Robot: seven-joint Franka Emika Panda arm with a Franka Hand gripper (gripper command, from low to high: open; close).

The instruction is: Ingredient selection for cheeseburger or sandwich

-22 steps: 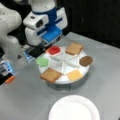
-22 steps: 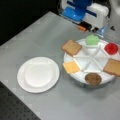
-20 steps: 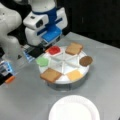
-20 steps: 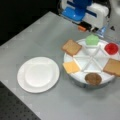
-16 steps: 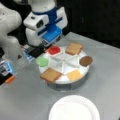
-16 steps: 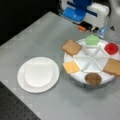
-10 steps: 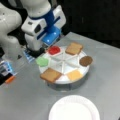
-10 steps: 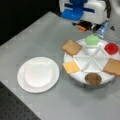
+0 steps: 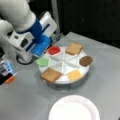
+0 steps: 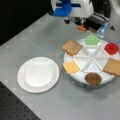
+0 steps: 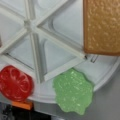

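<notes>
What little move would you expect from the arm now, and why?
Probably a short descent toward the green leaf. The pincer's tips are partly visible, and the wrist view sits right above the leaf, between the red disc and a toast square; the paper plate is bare.

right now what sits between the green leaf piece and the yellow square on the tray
In a front view, one tan-brown toast square lies between the green leaf piece and the yellow square.

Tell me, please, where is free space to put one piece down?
The paper plate is bare, and so is the table around it. The tray's centre wedges are bare too; its rim holds the six pieces, with the gripper above the green leaf.
</notes>
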